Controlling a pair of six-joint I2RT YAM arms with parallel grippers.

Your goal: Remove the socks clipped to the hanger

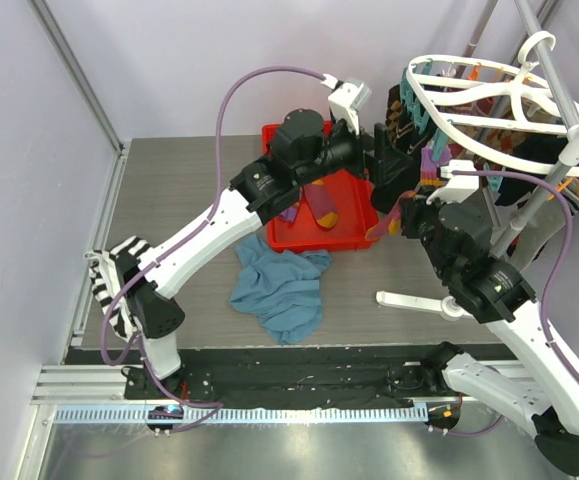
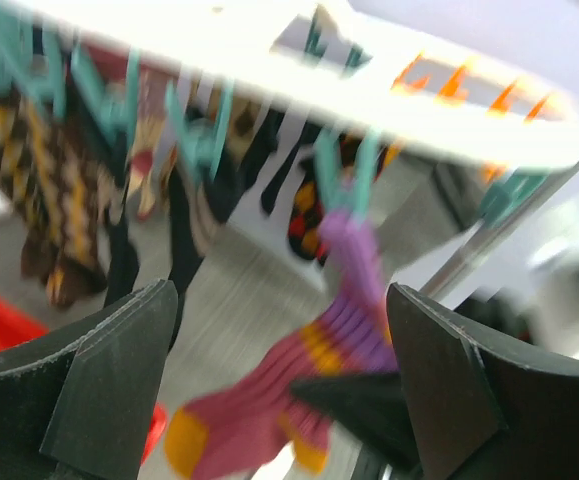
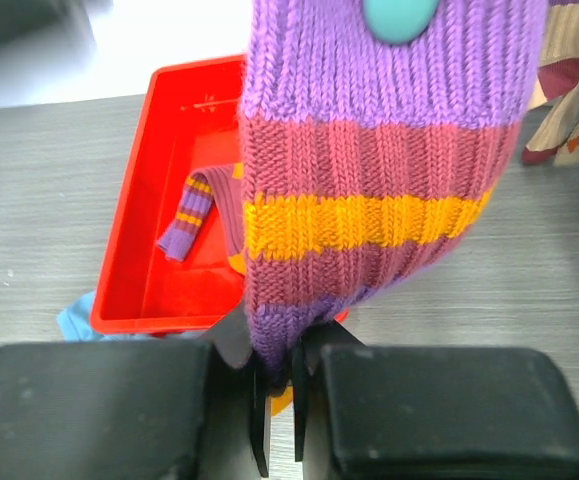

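The white hanger [image 1: 489, 100] stands at the back right with teal and orange clips and several socks dangling from it. A teal clip [image 3: 399, 15] pins one purple, pink and orange striped sock [image 3: 369, 180]. My right gripper [image 3: 280, 385] is shut on that sock's middle. The left gripper [image 2: 281, 300] is open just in front of the same striped sock [image 2: 299, 390], one finger [image 2: 99, 390] on each side, not touching it. The picture there is blurred. Brown argyle socks [image 2: 39, 200] hang to the left of it. From above, the left gripper [image 1: 384, 160] is at the hanger's left rim.
A red tray [image 1: 354, 235] behind the arms holds striped socks [image 3: 189, 215]. A blue cloth [image 1: 281, 285] lies in front of it, and a black-and-white striped cloth [image 1: 114, 280] at the left edge. The hanger's stand has a metal pole [image 1: 544, 195] and a white foot [image 1: 419, 300].
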